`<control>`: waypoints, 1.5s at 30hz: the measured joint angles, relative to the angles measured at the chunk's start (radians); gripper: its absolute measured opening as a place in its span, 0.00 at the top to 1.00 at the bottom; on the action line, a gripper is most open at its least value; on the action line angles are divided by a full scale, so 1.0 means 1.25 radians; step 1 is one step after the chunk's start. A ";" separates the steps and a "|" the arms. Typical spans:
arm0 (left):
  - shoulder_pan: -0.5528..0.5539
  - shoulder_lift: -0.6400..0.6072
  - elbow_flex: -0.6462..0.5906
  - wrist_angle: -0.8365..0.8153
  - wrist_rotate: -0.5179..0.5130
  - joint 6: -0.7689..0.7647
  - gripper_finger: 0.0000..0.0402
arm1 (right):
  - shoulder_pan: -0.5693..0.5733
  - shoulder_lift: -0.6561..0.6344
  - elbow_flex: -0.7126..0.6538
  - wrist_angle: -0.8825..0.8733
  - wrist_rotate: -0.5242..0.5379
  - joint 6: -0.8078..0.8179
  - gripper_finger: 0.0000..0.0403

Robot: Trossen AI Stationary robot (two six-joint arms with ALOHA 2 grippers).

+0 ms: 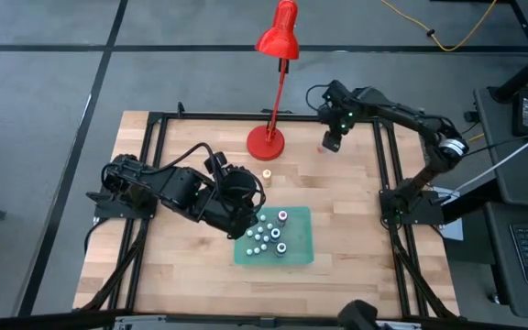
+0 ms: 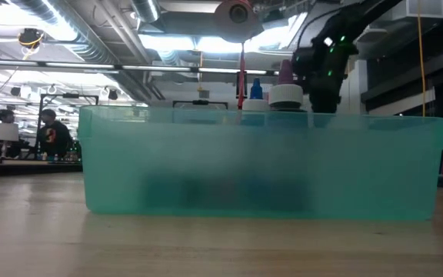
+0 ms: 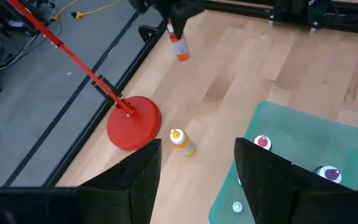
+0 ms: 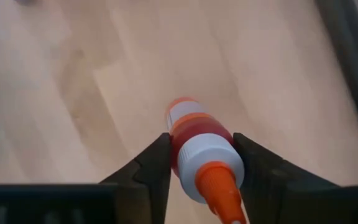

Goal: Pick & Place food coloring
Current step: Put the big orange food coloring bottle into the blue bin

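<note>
My right gripper (image 1: 331,139) is near the table's far edge, right of the red lamp's base, shut on a small red-filled food coloring bottle (image 4: 194,143) with a white cap and an orange tip. The left wrist view shows it too (image 3: 179,46). My left gripper (image 3: 197,155) is open above the table by the green tray's far-left corner (image 1: 244,209), touching nothing. Several small bottles (image 1: 269,236) stand in the tray (image 1: 299,252). One yellowish bottle (image 3: 182,142) stands upright on the wood between the lamp base and the tray. My right gripper pinches the bottle between its two fingers, on the red body just under the white cap (image 4: 185,134). The fingers come from above, pointing down. The bottle hangs roughly upright below them, orange tip up. Whether its base (image 3: 183,57) touches the table, I cannot tell.
The red desk lamp's round base (image 1: 266,142) stands at the table's far middle, and its stem leans over the far edge. In the low view the tray's translucent near wall (image 2: 206,169) fills the picture, with blue, pink and white bottle tops above its rim. A black frame edges the table.
</note>
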 joint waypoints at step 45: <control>0.104 -0.058 0.001 0.000 -0.041 0.179 0.51 | 0.740 -0.209 0.000 -0.032 0.011 0.235 0.61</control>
